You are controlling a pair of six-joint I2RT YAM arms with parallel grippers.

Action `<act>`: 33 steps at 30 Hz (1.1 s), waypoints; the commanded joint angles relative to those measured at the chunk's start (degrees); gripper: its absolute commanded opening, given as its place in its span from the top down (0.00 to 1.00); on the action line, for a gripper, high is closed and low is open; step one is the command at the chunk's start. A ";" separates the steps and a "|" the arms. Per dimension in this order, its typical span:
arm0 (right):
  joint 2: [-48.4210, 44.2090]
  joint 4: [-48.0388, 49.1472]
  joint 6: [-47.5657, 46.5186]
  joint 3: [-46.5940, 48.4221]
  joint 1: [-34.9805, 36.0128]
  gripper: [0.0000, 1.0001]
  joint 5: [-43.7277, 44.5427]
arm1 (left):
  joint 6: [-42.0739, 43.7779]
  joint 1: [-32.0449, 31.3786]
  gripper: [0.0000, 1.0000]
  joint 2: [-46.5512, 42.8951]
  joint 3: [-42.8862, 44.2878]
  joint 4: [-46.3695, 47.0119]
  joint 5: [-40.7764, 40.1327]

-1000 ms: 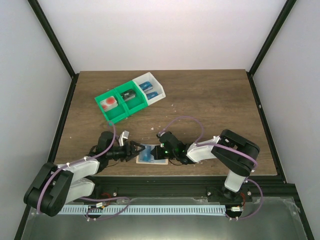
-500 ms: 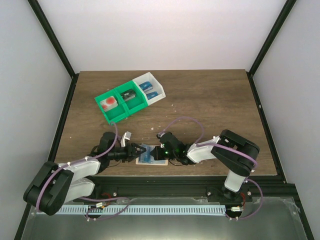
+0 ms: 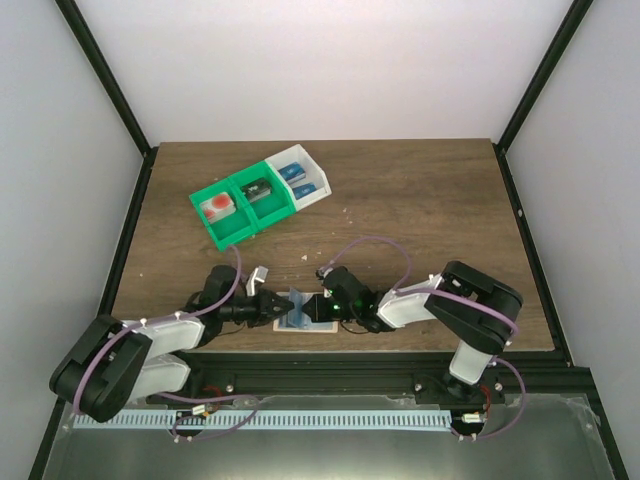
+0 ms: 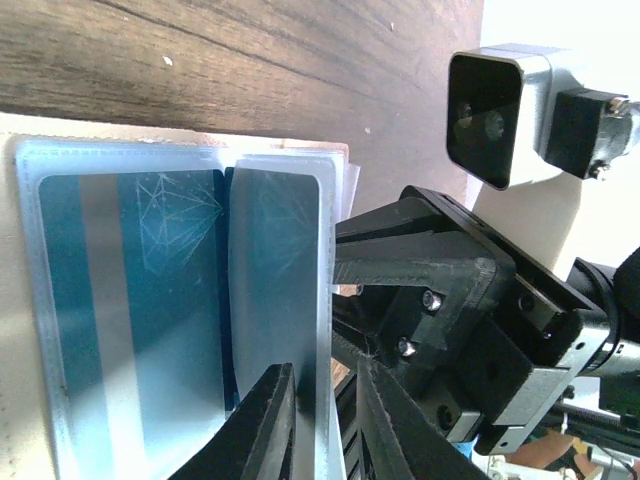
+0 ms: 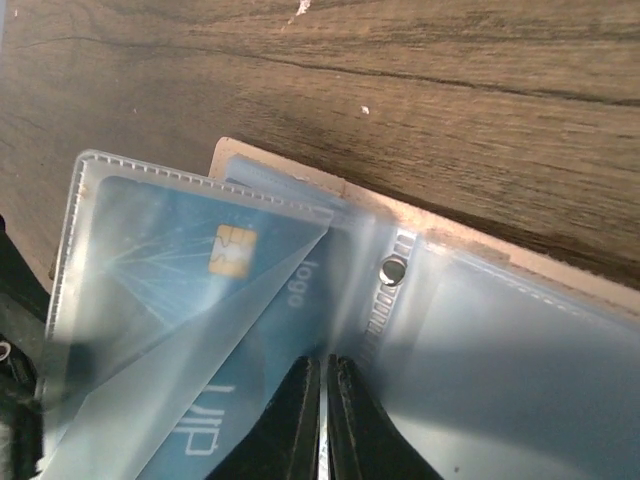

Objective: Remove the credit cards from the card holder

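Near edge of table (image 3: pixel 420 200): holder (image 3: pixel 305 326) lies open and flat, its clear leaves fanned up. It sits between the two pincers, which meet over it almost tip to tip.

Left pincer (image 4: pixel 320 385) comes in from the holder's left. Its fingers stand a narrow gap apart, straddling the free edge of a raised leaf. Cannot tell whether they pinch it or only flank it.

Cards (image 4: pixel 130 270): blue, both inside their sleeves. One is in the flat leaf, one in the raised leaf just beside the left fingers.

Right pincer (image 5: pixel 327 365) comes in from the opposite side. Its fingers are pressed together on a clear leaf, close to where the leaves join.

Farther back, left of centre: green bin (image 3: pixel 250 232) and white bin (image 3: pixel 316 172), touching each other, well apart from the holder.
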 commanded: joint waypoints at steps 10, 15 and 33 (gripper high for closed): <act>-2.16 -3.54 -0.38 -0.76 0.59 0.89 1.25 | 0.25 -2.19 0.69 0.42 2.56 0.87 -0.96; -1.80 -3.00 0.00 -0.85 0.59 0.88 0.74 | -0.03 -5.01 0.67 1.54 3.69 0.67 -2.21; -5.33 -1.97 0.73 -3.62 0.58 0.87 3.54 | -3.36 -9.62 0.56 5.53 4.94 7.14 -3.19</act>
